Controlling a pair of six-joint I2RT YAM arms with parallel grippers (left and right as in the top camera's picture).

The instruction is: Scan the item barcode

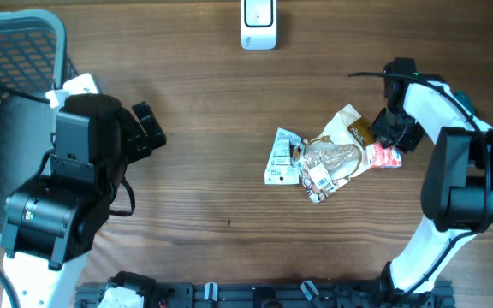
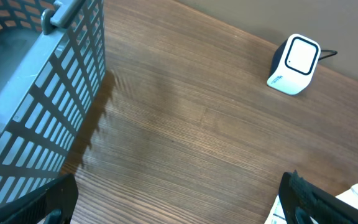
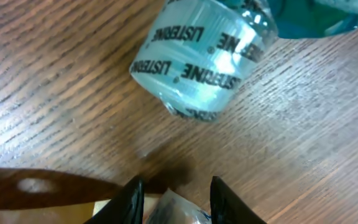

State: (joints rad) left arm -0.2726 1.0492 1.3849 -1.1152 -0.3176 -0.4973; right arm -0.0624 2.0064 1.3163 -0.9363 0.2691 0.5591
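A heap of items lies right of the table's middle: a white packet [image 1: 280,157], a clear bag of nuts [image 1: 328,162], a tan pouch [image 1: 350,128] and a red-and-white packet [image 1: 384,156]. My right gripper [image 1: 389,135] is down at the heap's right end. In the right wrist view its black fingers [image 3: 132,198] stand part open on either side of a clear-wrapped packet corner [image 3: 178,208], beside the tan pouch [image 3: 48,208]. The white barcode scanner [image 1: 258,25] stands at the far edge and also shows up close [image 2: 294,64]. My left gripper [image 2: 182,208] hangs wide open over bare wood, holding nothing.
A grey plastic basket [image 1: 11,94] fills the left side, and its wall [image 2: 55,112] stands close to my left fingers. A clear Listerine bottle [image 3: 201,59] lies on the wood just beyond my right gripper. A corner of the white packet [image 2: 353,196] shows by the left gripper's right finger.
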